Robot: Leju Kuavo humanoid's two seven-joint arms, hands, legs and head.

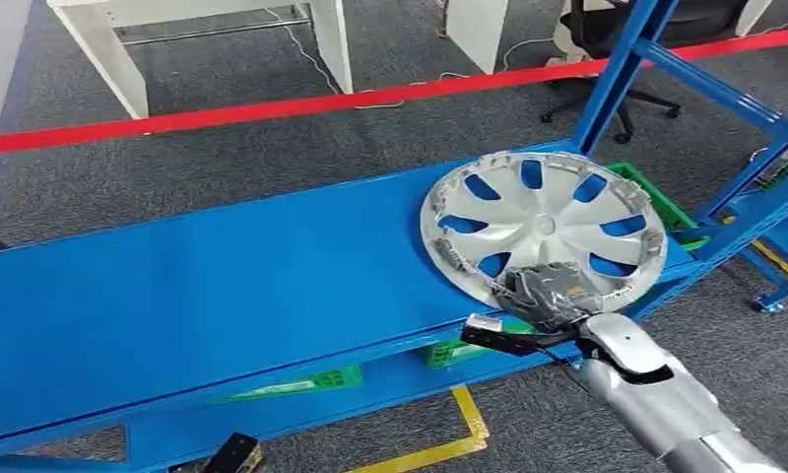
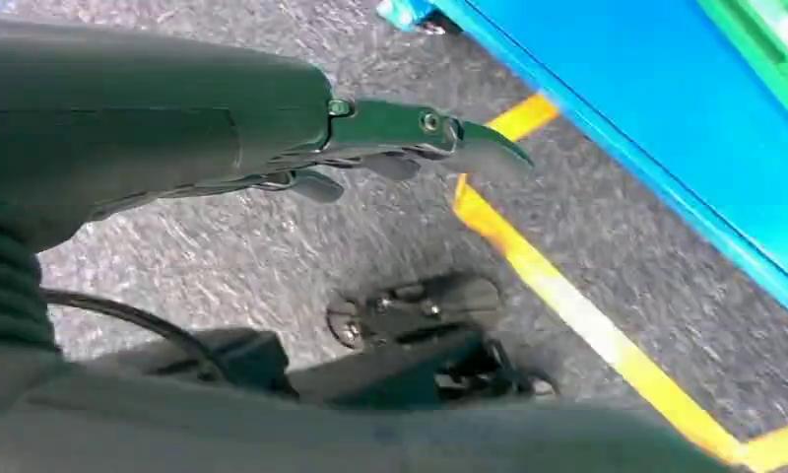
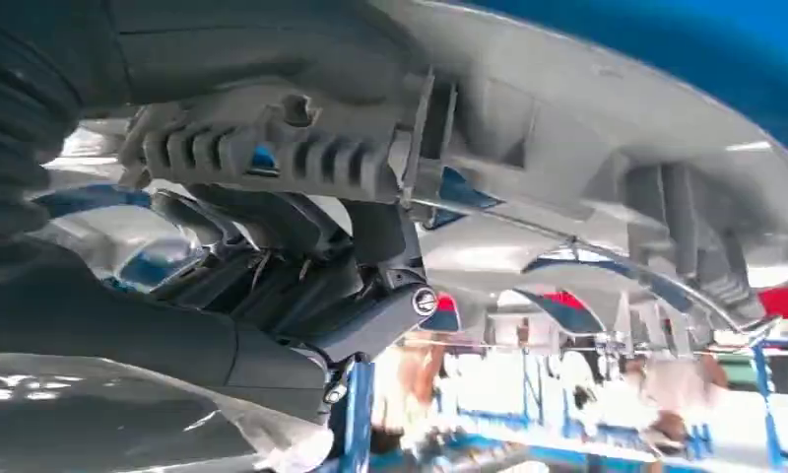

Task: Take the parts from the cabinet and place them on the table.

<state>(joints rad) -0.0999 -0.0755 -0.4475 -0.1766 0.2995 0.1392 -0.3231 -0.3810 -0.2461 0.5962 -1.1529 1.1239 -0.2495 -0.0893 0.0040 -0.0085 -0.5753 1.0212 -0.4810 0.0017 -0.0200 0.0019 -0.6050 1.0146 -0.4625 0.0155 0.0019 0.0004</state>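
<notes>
Right hand [image 1: 546,296] grips hubcap [image 1: 543,229] rim, fingers hidden beneath.

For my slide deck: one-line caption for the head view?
Right hand grips the near rim of a silver hubcap held above the blue table.

My silver right arm [image 1: 656,394] reaches forward from below, its grey many-fingered right hand [image 1: 546,296] gripping the rim of a silver spoked plastic wheel cover [image 1: 543,222]. My left hand [image 2: 390,148] hangs low, fingers straight, holding nothing.
</notes>
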